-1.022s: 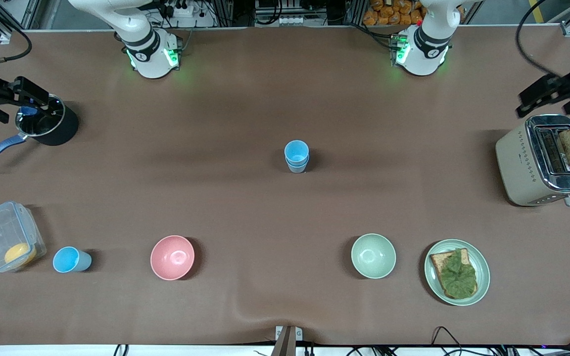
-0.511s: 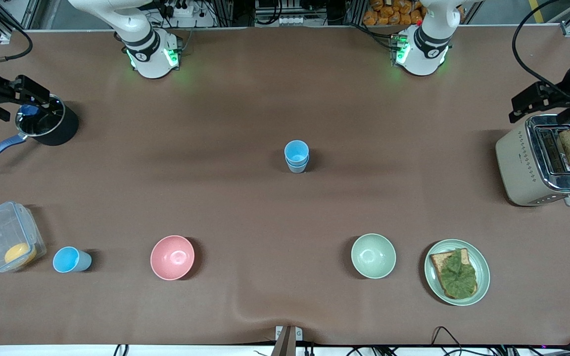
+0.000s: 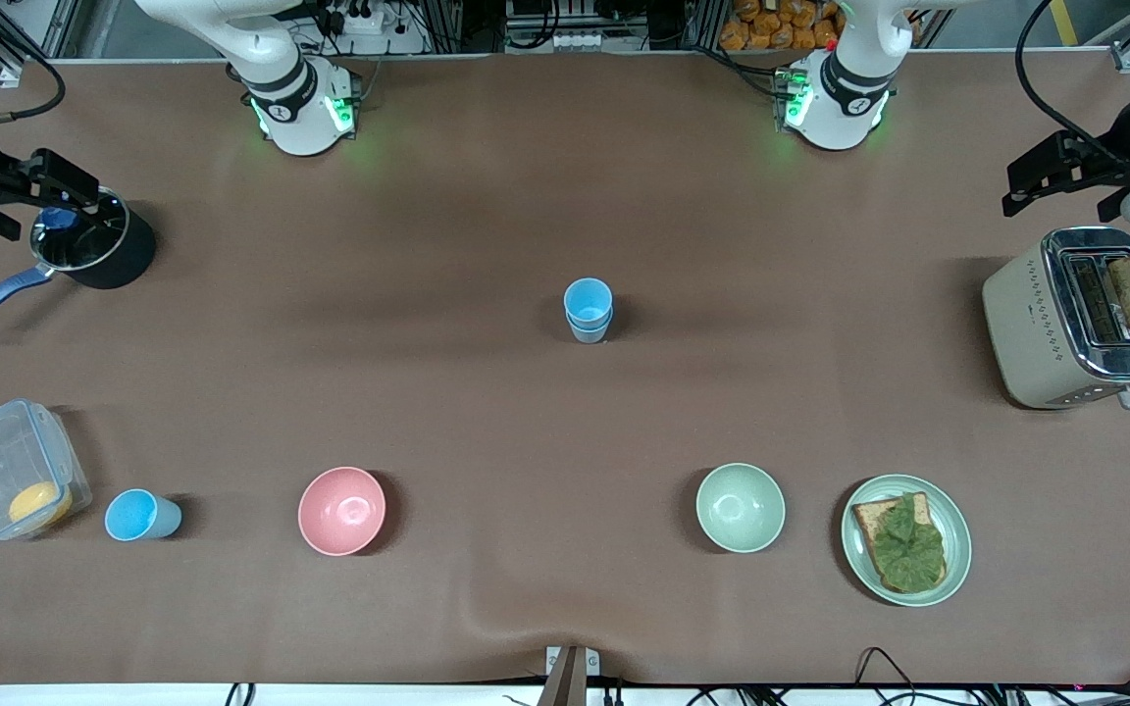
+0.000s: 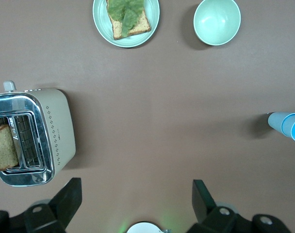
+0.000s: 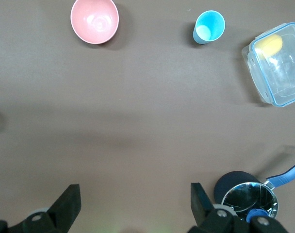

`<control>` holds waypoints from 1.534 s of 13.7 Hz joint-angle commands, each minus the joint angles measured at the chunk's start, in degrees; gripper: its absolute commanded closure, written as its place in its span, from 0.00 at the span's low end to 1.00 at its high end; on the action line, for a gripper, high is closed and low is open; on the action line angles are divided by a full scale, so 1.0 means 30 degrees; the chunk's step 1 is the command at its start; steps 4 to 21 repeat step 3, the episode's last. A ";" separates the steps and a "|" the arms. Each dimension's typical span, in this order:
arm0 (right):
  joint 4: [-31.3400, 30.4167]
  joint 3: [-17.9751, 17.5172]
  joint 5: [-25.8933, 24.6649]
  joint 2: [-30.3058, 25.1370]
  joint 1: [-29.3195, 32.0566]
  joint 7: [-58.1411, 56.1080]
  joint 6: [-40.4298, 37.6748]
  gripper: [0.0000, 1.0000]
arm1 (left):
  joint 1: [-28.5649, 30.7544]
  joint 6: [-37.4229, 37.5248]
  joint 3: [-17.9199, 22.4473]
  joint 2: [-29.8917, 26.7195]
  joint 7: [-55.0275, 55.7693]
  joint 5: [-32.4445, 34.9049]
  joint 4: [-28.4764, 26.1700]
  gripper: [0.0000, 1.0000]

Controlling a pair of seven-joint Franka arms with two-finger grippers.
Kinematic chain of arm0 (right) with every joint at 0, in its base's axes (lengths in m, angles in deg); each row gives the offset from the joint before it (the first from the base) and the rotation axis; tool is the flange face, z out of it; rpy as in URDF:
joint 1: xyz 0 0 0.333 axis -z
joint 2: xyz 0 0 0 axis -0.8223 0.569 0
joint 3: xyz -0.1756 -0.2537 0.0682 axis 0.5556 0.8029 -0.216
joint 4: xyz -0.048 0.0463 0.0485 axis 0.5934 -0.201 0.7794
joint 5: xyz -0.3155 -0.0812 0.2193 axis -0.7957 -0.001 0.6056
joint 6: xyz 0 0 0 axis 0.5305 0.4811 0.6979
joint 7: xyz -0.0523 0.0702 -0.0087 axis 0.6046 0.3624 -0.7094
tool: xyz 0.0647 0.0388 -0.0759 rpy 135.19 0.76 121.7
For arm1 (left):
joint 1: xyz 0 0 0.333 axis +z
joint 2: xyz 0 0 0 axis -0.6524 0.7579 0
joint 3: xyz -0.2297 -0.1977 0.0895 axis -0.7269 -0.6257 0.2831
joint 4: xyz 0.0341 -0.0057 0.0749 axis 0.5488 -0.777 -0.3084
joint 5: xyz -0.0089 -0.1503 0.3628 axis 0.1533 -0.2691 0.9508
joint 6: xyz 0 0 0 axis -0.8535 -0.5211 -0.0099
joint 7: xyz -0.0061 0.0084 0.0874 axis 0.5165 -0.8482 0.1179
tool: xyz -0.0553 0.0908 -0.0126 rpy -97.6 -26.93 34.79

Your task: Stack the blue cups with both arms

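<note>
- Standing in mid-table, two stacked blue cups (image 3: 588,309) sit one inside the other, well apart from both grippers.
- Left gripper (image 3: 1075,181) hangs over the left arm's end of the table, just beside the toaster (image 3: 1075,319); jaws spread wide, holding nothing.
- Right gripper (image 3: 21,186) hangs at the right arm's end, above the rim of a dark saucepan (image 3: 99,250); jaws likewise wide and empty.
- A single blue cup (image 3: 138,516) stands upright beside a clear lidded container (image 3: 11,480), well clear of the right gripper's jaws.
- Pink bowl (image 3: 341,510), pale green bowl (image 3: 740,507) and a plate (image 3: 859,549) of toast line the edge nearest the front camera.
</note>
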 commanded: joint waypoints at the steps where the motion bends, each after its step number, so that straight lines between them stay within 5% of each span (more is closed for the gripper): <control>1: -0.0521 -0.0476 0.0050 -0.0585 0.0527 -0.0089 0.0185 0.00 | -0.0219 0.0293 0.0193 0.0041 -0.0594 0.0003 0.0232 0.00; 21: -0.0491 -0.0447 0.0225 -0.0586 0.0498 -0.0089 0.0215 0.00 | -0.0248 0.0293 0.0194 0.0100 -0.0594 -0.0055 0.0261 0.00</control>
